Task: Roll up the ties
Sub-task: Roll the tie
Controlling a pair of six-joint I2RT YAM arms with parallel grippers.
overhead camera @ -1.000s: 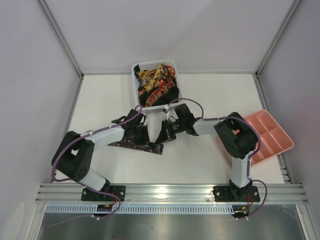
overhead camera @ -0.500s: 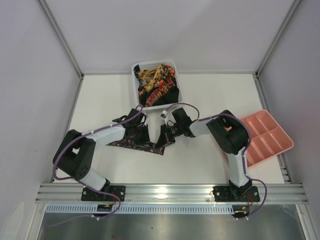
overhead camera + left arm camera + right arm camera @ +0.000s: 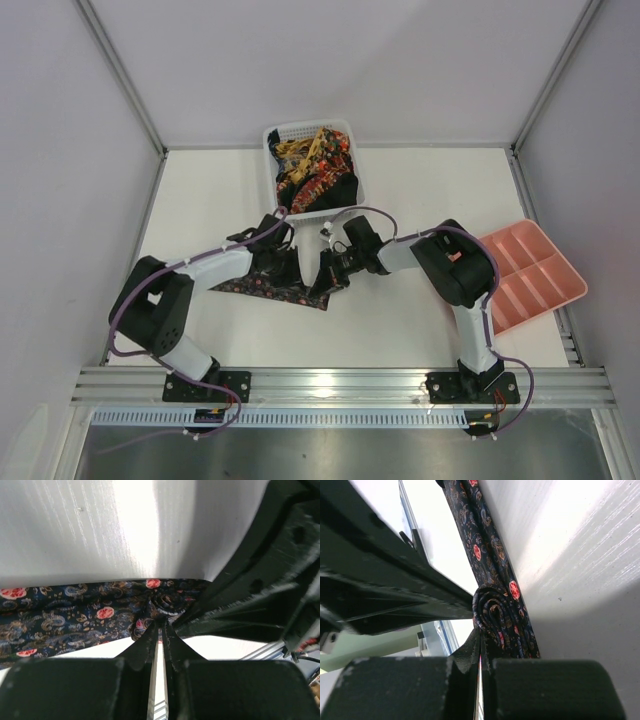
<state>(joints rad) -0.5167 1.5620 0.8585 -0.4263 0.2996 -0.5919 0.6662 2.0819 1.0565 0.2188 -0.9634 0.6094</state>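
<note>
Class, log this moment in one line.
rolling | tie: partly coiled | left gripper: shut on tie | right gripper: shut on tie

Tie on the worktop: you have one patterned tie, dark navy with paisley swirls and red-pink spots, lying flat near the middle of the worktop.
Its roll: the end on the right of your top view is wound into a small tight coil; the rest is unrolled.
Other ties: a tangled heap of red, orange, yellow and black fills the basket at the far edge.
</note>
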